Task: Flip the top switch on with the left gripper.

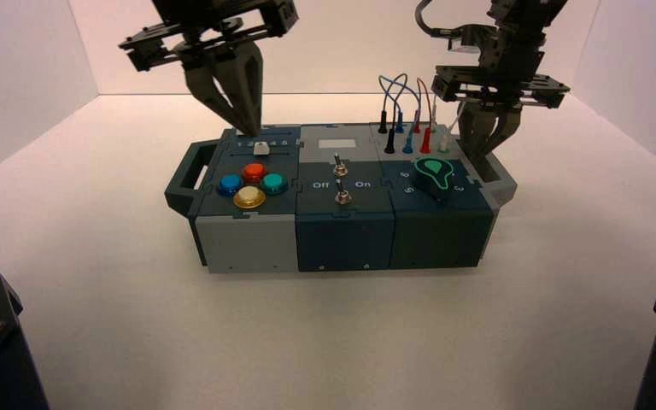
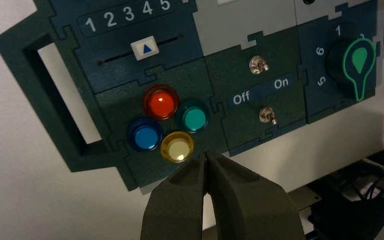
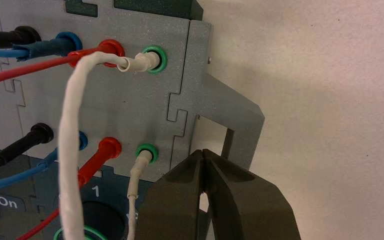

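Approach step: the black left gripper (image 1: 246, 126), tapering fingers pinched shut on nothing, hangs well to the left of the tiny silver top toggle switch (image 1: 337, 160) and must next swing across to nudge it.

Box (image 1: 342, 231) centred on the table (image 1: 325, 342), one arm over each end

Slider (image 2: 144, 48) at the box's rear left, four buttons (image 2: 168, 124) before it; the top switch (image 2: 258, 65) sits mid-box behind the second toggle (image 2: 267, 115), knob (image 1: 436, 178) to their right, wires (image 1: 410, 115) behind the knob; the left gripper (image 1: 243, 126) hangs above the slider, the right gripper (image 1: 485, 152) by the box's right handle (image 3: 235, 125)
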Robot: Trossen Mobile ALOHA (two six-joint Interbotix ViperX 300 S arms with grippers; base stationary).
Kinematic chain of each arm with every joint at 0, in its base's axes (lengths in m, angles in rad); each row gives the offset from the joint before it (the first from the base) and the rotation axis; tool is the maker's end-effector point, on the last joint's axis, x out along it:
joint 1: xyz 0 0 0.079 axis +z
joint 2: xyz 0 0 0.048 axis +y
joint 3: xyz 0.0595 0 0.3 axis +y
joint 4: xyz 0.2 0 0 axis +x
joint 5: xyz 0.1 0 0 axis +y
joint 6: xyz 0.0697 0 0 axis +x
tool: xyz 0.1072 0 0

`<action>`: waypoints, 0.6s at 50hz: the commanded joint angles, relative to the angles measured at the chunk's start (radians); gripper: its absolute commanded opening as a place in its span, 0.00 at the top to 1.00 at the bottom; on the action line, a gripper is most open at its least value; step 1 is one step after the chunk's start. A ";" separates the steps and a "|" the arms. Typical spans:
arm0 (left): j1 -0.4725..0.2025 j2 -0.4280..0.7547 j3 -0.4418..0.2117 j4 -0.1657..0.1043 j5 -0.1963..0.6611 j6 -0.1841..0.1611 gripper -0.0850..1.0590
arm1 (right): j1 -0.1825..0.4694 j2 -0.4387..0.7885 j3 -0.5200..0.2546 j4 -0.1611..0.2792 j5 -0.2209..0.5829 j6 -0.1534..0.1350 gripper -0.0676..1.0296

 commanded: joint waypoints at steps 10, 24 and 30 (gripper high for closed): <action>-0.015 0.048 -0.095 -0.003 0.006 -0.040 0.95 | -0.002 0.066 0.009 -0.023 -0.005 -0.009 0.96; -0.058 0.110 -0.163 -0.003 0.011 -0.067 0.95 | -0.002 0.067 0.012 -0.026 0.000 -0.009 0.96; -0.077 0.160 -0.192 -0.003 0.011 -0.077 0.95 | -0.002 0.069 0.011 -0.026 0.002 -0.009 0.96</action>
